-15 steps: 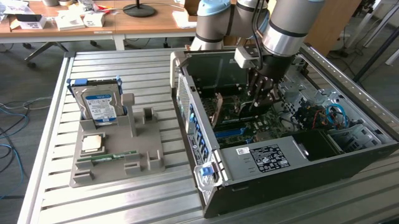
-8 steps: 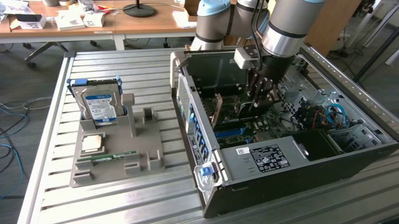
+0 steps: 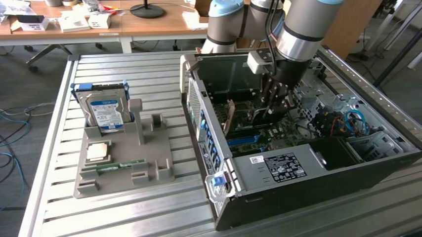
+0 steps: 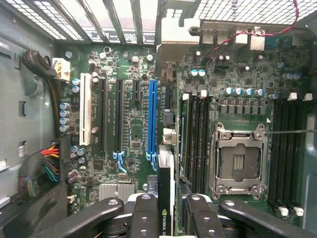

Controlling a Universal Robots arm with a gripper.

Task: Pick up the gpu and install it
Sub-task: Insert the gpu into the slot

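My gripper (image 4: 167, 201) is down inside the open computer case (image 3: 283, 170), shut on the gpu (image 4: 164, 218). The card shows edge-on between the two black fingers (image 4: 145, 214), a green logo on its black edge, and its silver bracket (image 4: 173, 42) reaches toward the case's rear grille. It hangs above the green motherboard (image 4: 131, 134), just beside the long blue slot (image 4: 152, 116) and roughly parallel to it. In the exterior view the gripper (image 3: 272, 109) hangs from the grey arm over the middle of the board.
Black slots, a white slot (image 4: 85, 109) and an empty CPU socket (image 4: 237, 163) surround the blue one. Cable bundles (image 4: 42, 168) lie at the board's edge. On the slatted table, a grey holder (image 3: 155, 173) carries a hard drive (image 3: 105, 111) and a memory stick (image 3: 122, 166).
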